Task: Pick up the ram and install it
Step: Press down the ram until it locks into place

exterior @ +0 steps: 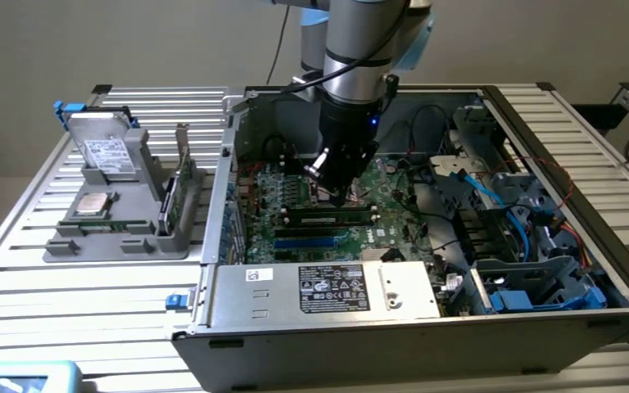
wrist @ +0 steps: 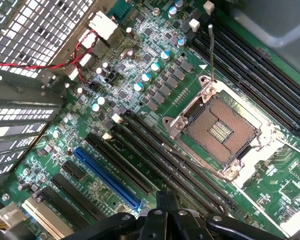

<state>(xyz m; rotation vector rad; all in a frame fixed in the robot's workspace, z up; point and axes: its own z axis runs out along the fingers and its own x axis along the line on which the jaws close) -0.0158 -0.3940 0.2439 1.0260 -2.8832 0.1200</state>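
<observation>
The open case (exterior: 555, 327) holds the motherboard (wrist: 155, 90); the ram (exterior: 331, 219) sits in the grey holder left of the case. The gripper (exterior: 337, 195), fingers together, hovers just above the board. Cables (exterior: 490, 196) fill the case's side.

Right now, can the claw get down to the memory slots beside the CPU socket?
Probably yes. The claw hangs shut inside the open case, just above the board. The black memory slots next to the CPU socket look empty, and the red wires lie well off to the side.
</observation>
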